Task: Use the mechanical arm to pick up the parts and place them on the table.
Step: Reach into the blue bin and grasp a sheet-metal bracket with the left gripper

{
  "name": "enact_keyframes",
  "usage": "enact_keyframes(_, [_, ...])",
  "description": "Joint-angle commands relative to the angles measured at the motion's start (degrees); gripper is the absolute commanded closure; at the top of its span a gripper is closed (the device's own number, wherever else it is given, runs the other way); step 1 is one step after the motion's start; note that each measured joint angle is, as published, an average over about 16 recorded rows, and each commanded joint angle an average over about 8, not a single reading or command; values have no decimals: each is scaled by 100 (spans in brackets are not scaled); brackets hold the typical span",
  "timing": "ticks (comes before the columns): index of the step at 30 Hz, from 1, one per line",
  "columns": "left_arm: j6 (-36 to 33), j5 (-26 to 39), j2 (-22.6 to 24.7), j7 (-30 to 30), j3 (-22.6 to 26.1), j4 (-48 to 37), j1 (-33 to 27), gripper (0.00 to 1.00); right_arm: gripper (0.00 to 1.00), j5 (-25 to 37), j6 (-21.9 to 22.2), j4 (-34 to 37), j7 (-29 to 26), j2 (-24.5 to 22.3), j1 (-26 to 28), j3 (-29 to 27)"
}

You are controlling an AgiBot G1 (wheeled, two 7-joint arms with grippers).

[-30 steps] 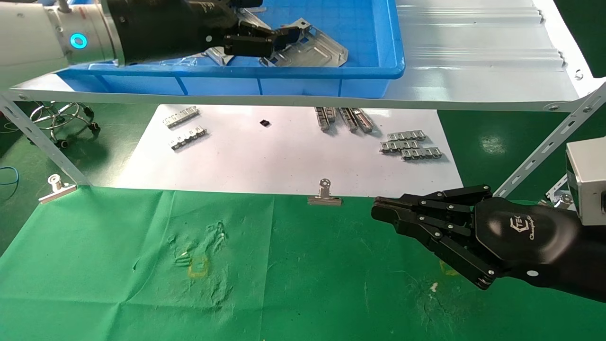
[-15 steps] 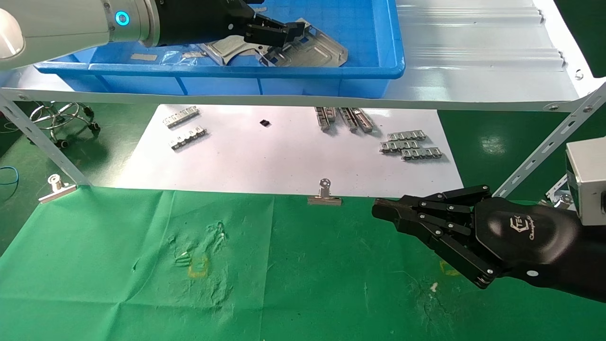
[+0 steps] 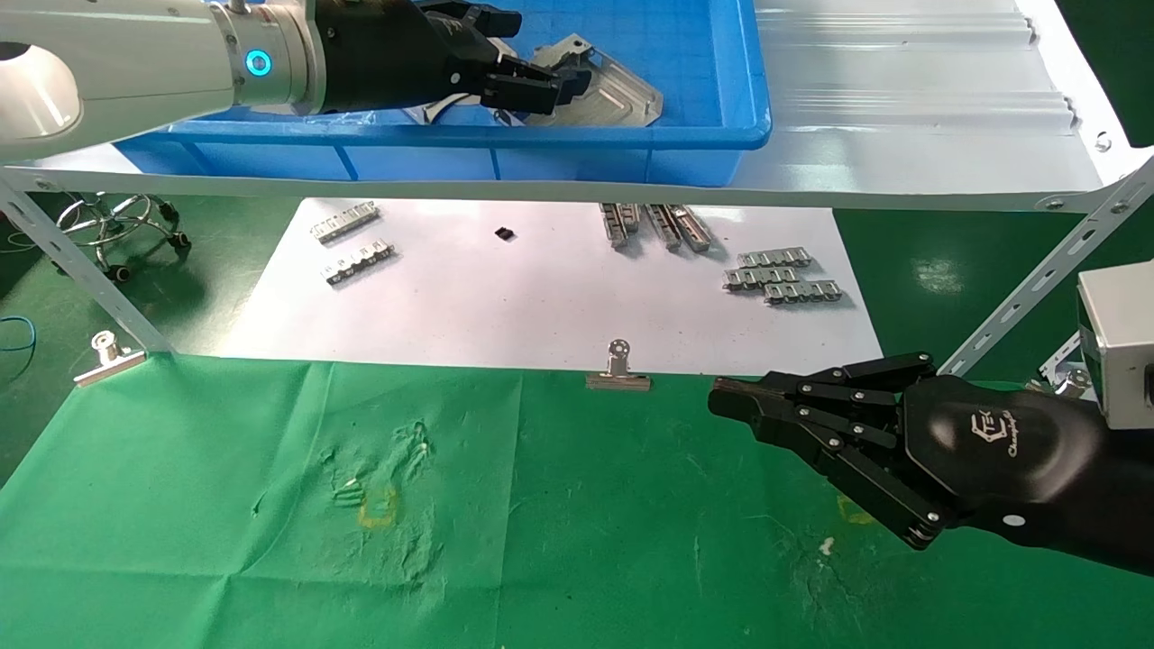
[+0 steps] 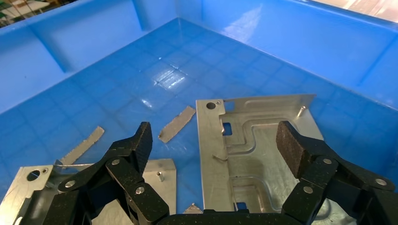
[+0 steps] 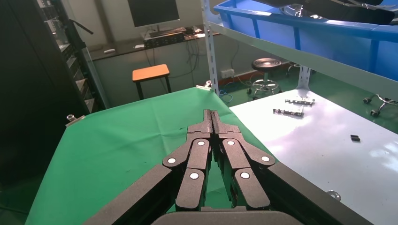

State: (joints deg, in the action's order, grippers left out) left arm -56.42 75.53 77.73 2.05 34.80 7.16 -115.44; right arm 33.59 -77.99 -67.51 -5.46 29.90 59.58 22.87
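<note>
My left gripper [image 3: 541,86] is inside the blue bin [image 3: 703,135] on the shelf. It is open and empty. In the left wrist view the left gripper [image 4: 216,143] has its two black fingers [image 4: 141,143] spread on either side of a shiny silver plate [image 4: 260,136] that lies flat on the bin floor. That plate also shows in the head view [image 3: 622,95]. A second plate [image 4: 159,173] lies beside it, partly under the fingers. My right gripper [image 3: 721,397] is shut and empty, high over the green-cloth table [image 3: 225,451] at the right; its closed tips show in the right wrist view [image 5: 211,115].
The pale grey shelf [image 3: 902,135] overhangs a white sheet [image 3: 541,297] with several small ridged strips [image 3: 783,275]. Binder clips [image 3: 618,371] hold the cloth's far edge. A yellow mark [image 3: 377,509] is on the cloth at left centre. Thin scraps [image 4: 177,124] lie in the bin.
My left arm has reached farther right into the bin, with its fingers now over the silver plate. The right arm has not moved.
</note>
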Motion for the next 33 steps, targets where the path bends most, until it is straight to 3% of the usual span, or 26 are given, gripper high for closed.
enact_keyframes(1, [41, 2, 5, 30, 29, 37, 19, 100, 100, 0, 0, 0, 0, 0, 0, 0])
enact_keyframes(33, [337, -228, -7, 357, 579, 356, 133, 100, 100, 0, 0, 0, 0, 0, 0, 0])
